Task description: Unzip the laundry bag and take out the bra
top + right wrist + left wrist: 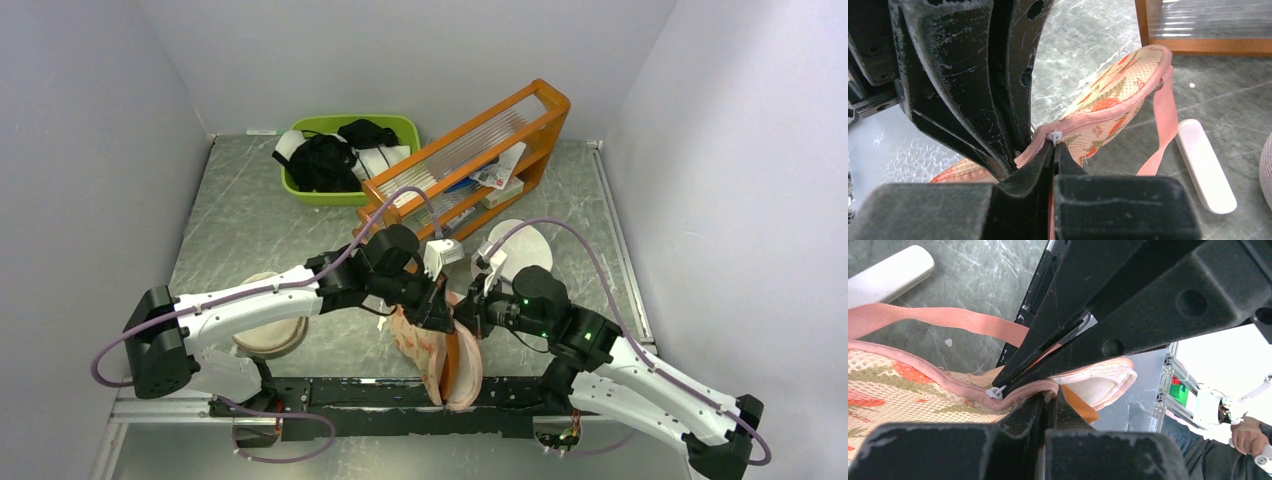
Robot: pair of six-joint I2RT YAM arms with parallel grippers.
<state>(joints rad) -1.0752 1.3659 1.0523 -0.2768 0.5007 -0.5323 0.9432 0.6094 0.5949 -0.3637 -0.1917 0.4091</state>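
Observation:
The peach-pink printed laundry bag hangs tilted between both grippers above the table's near edge. My left gripper is shut on its pink zipper rim; the closed jaws meet at the rim in the left wrist view. My right gripper is shut on the white zipper pull, its tips pressed together just below it. The pull also shows in the left wrist view. The bag gapes at one end, where an orange edge of the bra and a pale padded cup show.
A green bin with black clothes stands at the back, and an orange rack is beside it. A round beige pouch lies under the left arm. A white round bag is behind the right gripper. A white oblong piece lies nearby.

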